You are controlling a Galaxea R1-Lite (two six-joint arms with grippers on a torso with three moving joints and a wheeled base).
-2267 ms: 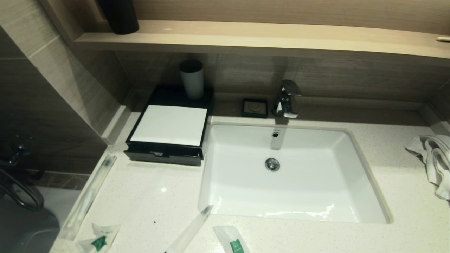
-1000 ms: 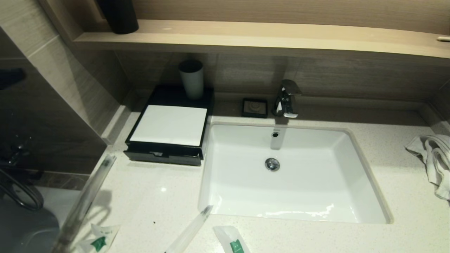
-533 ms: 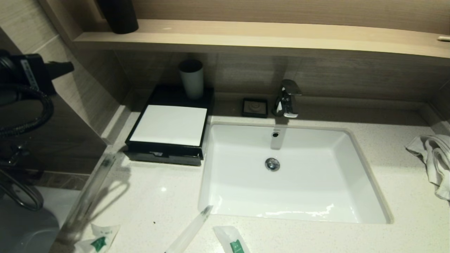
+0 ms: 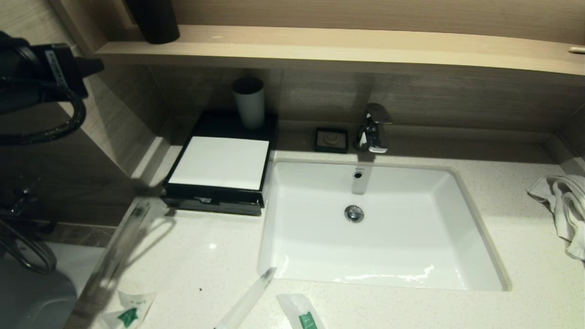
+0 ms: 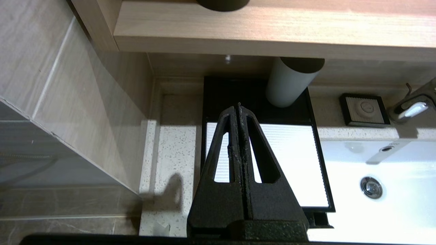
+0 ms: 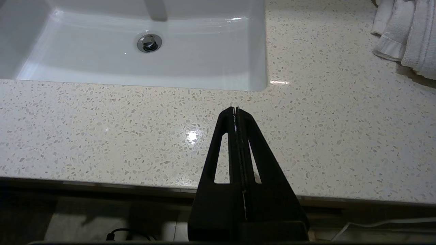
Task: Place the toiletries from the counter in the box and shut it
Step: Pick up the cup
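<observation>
High at the far left of the head view, left hand (image 4: 89,66) is raised well above the bench (image 4: 205,256), pointing toward the back wall; fingers clenched together, nothing between them. Left wrist view: hand tips hang over the box (image 5: 289,153), which sits left of the sink (image 4: 379,228) with a cup (image 4: 249,103) on its rear part; drawer front slightly out. Right hand (image 6: 235,109) low at the front bench edge, right of the sink, clenched, empty. Toiletries lie at the near bench edge: two sachets (image 4: 130,313) (image 4: 304,313) and two sticks (image 4: 119,249) (image 4: 249,297). Towel (image 4: 564,210) at far right.
</observation>
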